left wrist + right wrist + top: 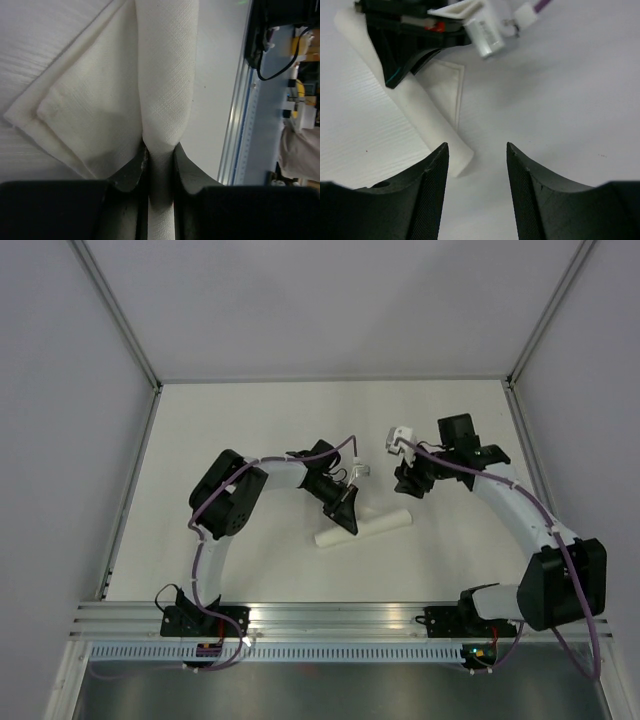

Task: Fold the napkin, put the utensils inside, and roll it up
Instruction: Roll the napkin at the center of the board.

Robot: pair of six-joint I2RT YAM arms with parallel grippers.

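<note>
Top external view: napkin (375, 523) lay as a tight white roll at centre frame on the table (250, 420), tilted, its right end higher in the picture. Left gripper (345, 512) sat on the roll near its left half; in the left wrist view its fingers (132, 170) were closed on the roll, pinching it narrow between the pads. Right gripper (408, 480) hung at right of centre, just beyond the roll's right end, jaws apart and holding nothing; the right wrist view showed that end low and left, beside its left finger. Utensils not seen anywhere; probably wrapped inside, cannot tell. A flat flap (85, 110) of cloth spread to the left of the roll in the left wrist view, not yet rolled in. Risks, as judged: with one pinch point only, letting go would likely let the soft roll spring loose at the flap. A lift or drag by the left arm could tip the free end and let cutlery slide out. The right gripper, closing off-centre, might nudge the end and skew the roll.
</note>
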